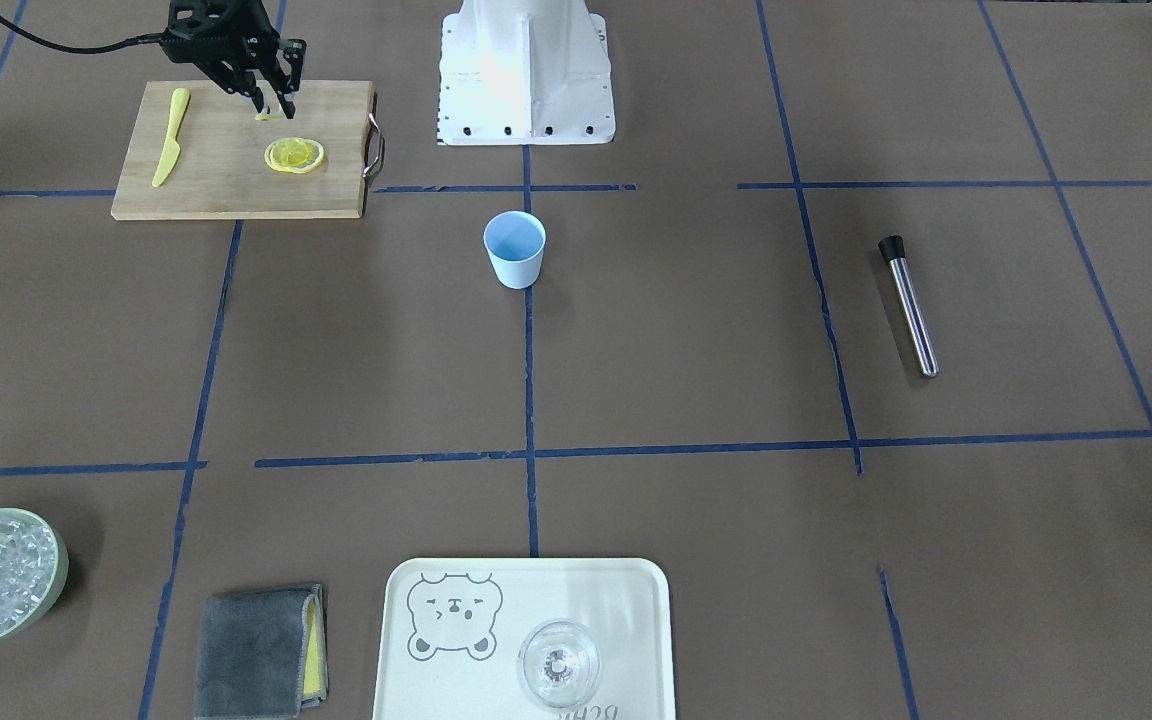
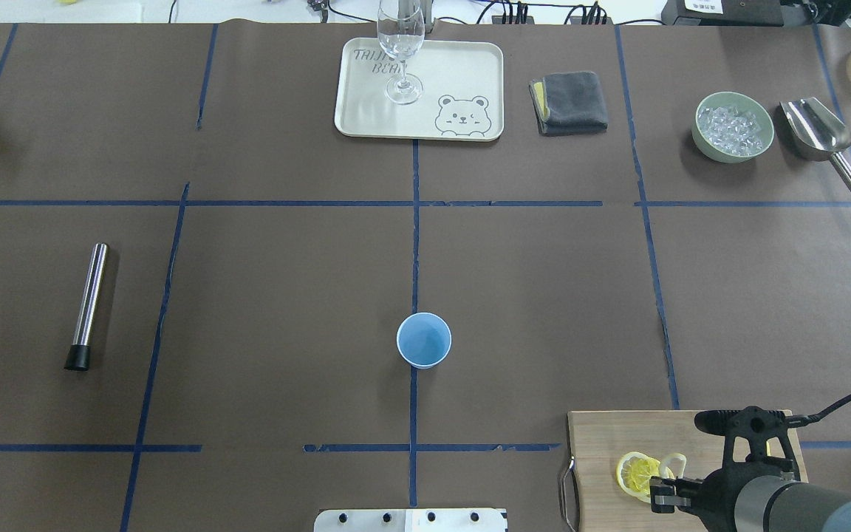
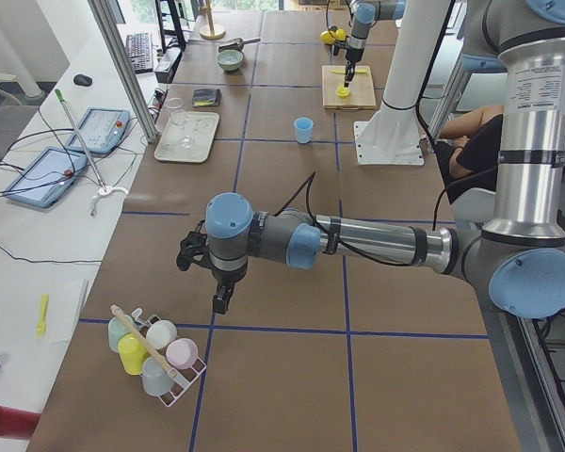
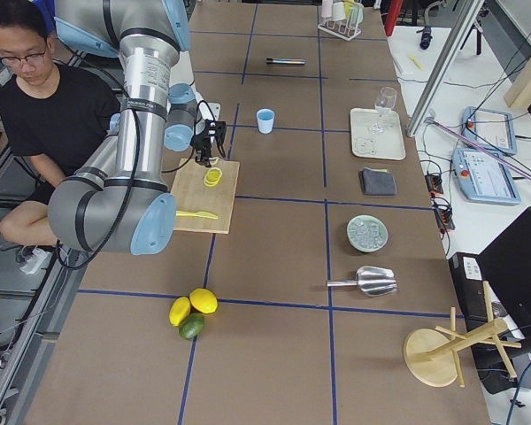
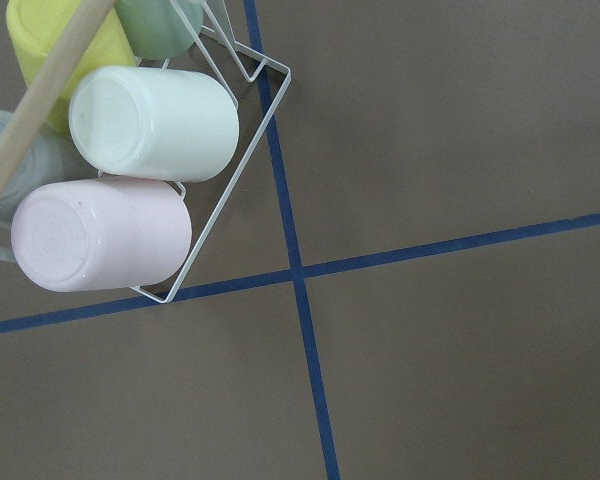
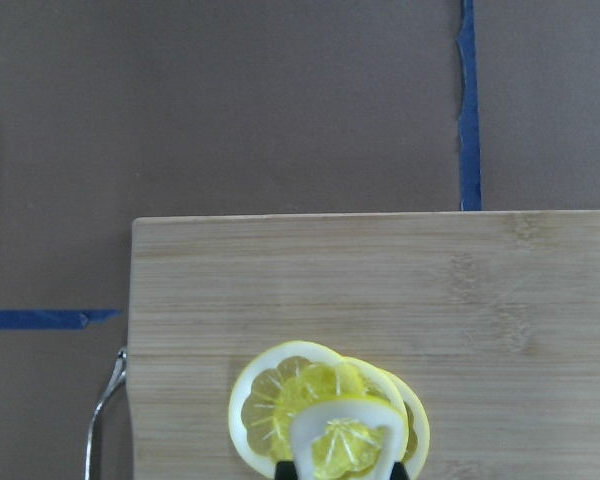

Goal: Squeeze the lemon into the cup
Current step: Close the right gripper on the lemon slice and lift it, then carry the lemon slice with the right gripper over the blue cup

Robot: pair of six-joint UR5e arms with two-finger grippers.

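One lemon slice point(image 6: 345, 440) is pinched, bent, in the right gripper point(image 1: 273, 108) just above the cutting board point(image 1: 226, 180), over more slices point(image 1: 294, 155) lying there. The cup point(image 1: 514, 250) stands upright mid-worktop, well apart. The left gripper point(image 3: 222, 303) hangs near a cup rack point(image 3: 155, 353), spread wide open.

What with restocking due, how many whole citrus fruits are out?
3, clustered at the table's end on the robot's right: a yellow oval lemon, a second yellow lemon beside it, a green round fruit against them.
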